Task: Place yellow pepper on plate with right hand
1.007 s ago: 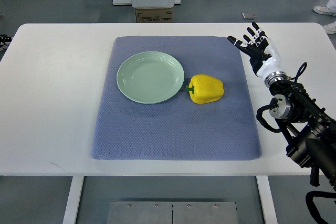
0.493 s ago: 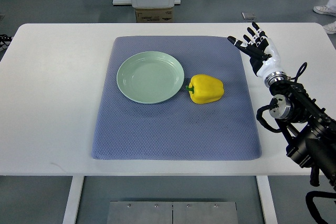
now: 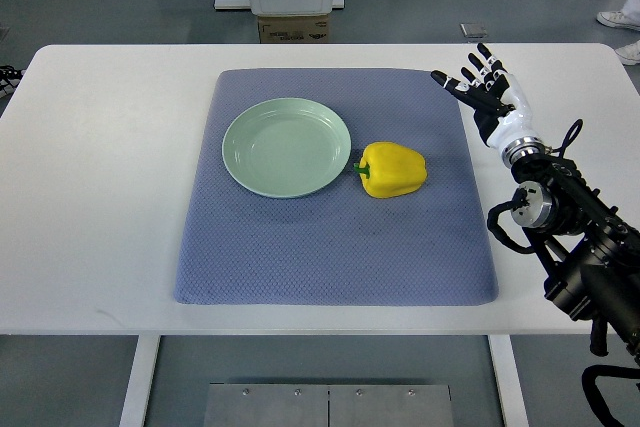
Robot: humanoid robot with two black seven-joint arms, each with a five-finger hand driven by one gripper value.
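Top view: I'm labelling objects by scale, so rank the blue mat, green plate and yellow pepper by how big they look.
Largest to smallest:
1. blue mat
2. green plate
3. yellow pepper
All lie flat at one level, so the order is sure.

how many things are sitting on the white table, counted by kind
Quilted blue-grey fabric mat: 1
Round pale green plate: 1
Yellow bell pepper with green stem: 1
Total: 3

Black-and-white right hand [image 3: 486, 89], black cabled arm [image 3: 575, 247].
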